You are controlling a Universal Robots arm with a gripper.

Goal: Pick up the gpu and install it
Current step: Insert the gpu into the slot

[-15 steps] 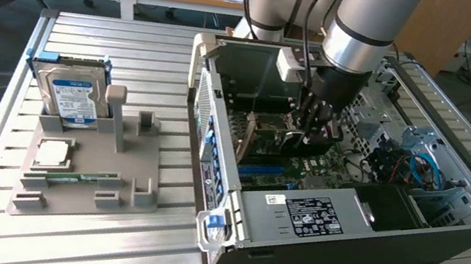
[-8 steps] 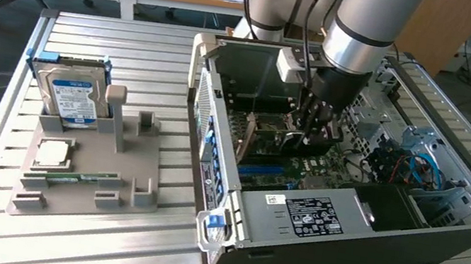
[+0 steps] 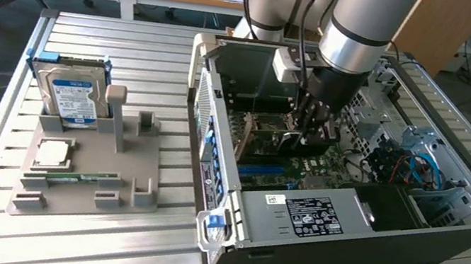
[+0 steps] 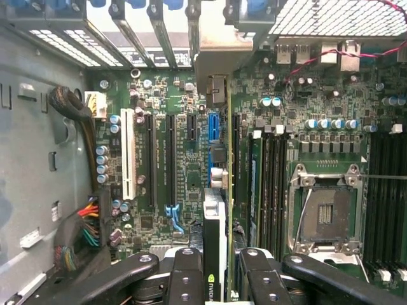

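Item: my pincer (image 4: 219, 283), pinching gpu (image 4: 215, 235) edge-on, in pc case (image 3: 367, 262), exterior view centre. Step: install, card over mobo (image 4: 191, 184). Needs, I judge: card kept square, straight press.

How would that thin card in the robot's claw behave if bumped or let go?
The gpu looks thin and flat, so it is probably stiff but fragile. Held on edge by the gripper, it would likely topple if released.

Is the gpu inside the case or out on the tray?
Inside: the gpu stands on edge over the motherboard, gripped by the gripper. Whether it is seated: cannot tell.
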